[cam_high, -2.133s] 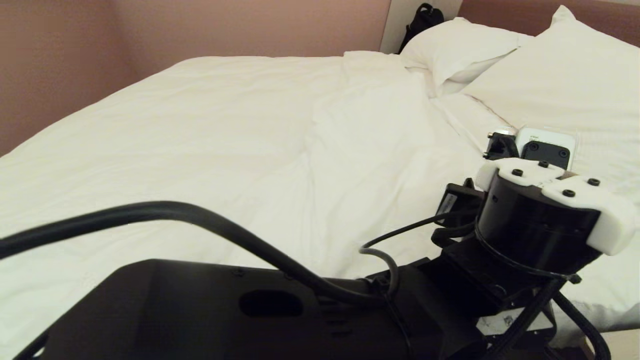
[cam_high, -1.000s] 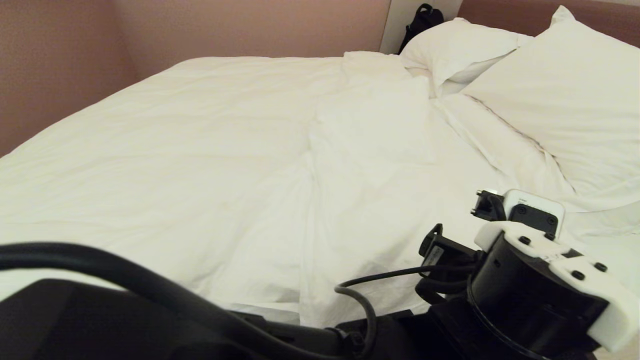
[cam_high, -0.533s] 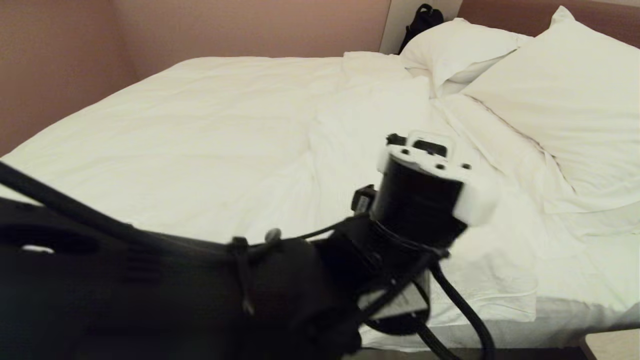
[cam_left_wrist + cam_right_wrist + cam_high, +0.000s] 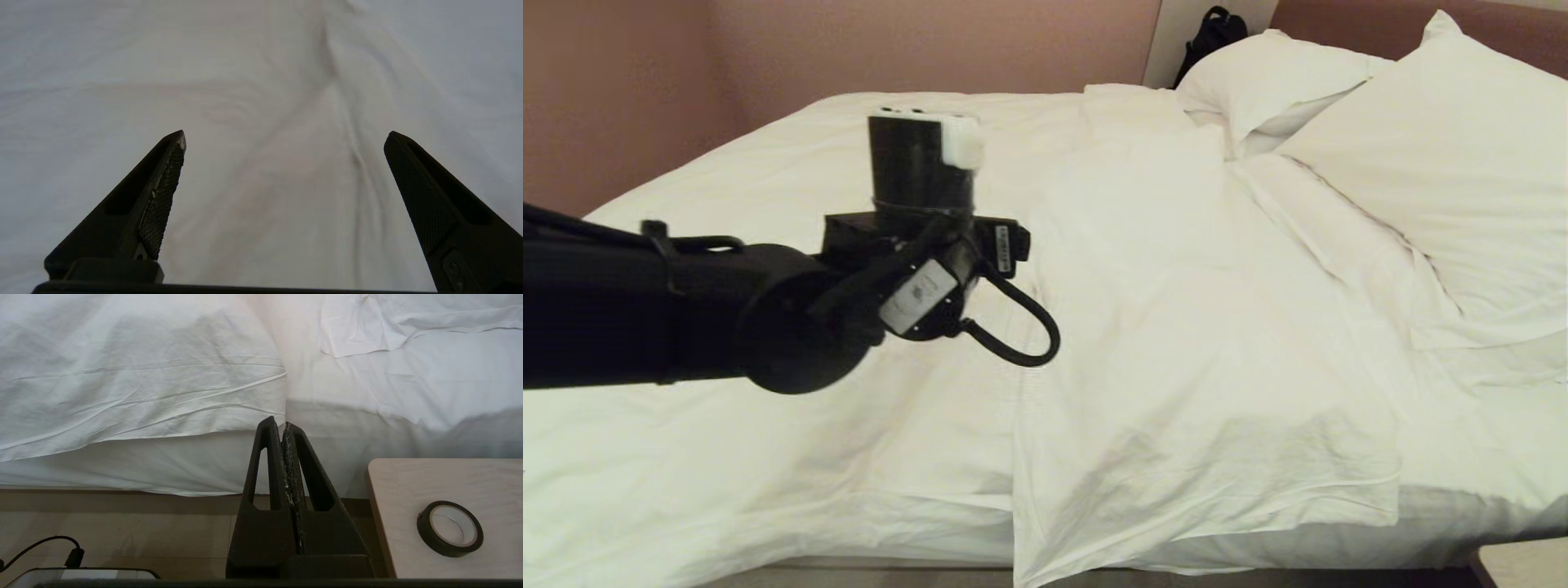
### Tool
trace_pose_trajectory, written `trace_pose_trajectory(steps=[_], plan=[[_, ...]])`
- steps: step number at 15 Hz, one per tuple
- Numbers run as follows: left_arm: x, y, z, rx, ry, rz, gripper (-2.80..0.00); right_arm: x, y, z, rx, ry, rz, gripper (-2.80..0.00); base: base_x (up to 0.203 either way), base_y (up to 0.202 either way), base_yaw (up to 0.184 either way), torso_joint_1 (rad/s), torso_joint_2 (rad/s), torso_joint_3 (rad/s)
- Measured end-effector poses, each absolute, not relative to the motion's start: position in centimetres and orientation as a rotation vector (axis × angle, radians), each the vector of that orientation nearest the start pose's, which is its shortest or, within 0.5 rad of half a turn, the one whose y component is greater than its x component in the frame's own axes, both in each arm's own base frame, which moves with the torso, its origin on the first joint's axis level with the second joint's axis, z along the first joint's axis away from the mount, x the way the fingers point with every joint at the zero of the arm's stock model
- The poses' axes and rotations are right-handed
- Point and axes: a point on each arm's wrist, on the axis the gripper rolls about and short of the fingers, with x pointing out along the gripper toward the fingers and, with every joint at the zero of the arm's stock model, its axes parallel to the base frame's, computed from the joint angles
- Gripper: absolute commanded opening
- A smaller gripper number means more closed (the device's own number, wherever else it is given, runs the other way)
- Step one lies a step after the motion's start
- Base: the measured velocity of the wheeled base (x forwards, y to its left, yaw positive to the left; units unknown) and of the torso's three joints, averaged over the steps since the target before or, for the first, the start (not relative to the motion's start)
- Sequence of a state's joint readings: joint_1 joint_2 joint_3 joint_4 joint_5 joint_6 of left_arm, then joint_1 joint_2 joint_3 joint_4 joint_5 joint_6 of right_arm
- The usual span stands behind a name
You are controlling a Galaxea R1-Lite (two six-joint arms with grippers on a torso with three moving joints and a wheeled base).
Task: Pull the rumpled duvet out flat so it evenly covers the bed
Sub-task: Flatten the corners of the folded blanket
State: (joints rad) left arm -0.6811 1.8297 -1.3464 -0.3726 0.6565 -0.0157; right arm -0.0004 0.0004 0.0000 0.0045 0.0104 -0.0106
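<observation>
Swung over from the bed's right edge, the left gripper now hangs above the middle of the duvet, fingers spread wide and empty. Only the right wrist view shows the right gripper, pressed shut beside the bed, near one tape roll on a side table. Two pillows lie at the head
</observation>
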Motion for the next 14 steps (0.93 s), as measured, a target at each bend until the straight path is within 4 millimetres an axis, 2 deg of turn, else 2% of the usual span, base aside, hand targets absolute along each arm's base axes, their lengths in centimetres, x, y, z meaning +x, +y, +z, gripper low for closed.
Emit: trace_pose_trajectory(steps=[2,6,9,11,14], plan=[[29.2,-18.9,27.6,0.039,0.068,0.040,0.00,-2.3,0.0,7.5,-0.010,0.005,0.010,-2.80,0.000,0.000,0.000,0.000,0.00,0.000],[28.4,-12.8,27.4,0.037,0.073,0.165,0.00,-2.3,0.0,7.5,-0.011,0.005,0.010,-2.80,0.000,0.000,0.000,0.000,0.00,0.000],[27.6,-9.9,26.8,0.019,0.048,0.224,0.00,-2.3,0.0,7.5,-0.010,0.005,0.010,-2.80,0.000,0.000,0.000,0.000,0.00,0.000],[27.2,-8.9,26.7,0.010,0.032,0.249,0.00,-2.3,0.0,7.5,-0.010,0.005,0.010,-2.80,0.000,0.000,0.000,0.000,0.00,0.000],[27.0,-6.7,24.9,0.012,0.044,0.253,0.00,-2.3,0.0,7.5,-0.010,0.005,0.010,-2.80,0.000,0.000,0.000,0.000,0.00,0.000]])
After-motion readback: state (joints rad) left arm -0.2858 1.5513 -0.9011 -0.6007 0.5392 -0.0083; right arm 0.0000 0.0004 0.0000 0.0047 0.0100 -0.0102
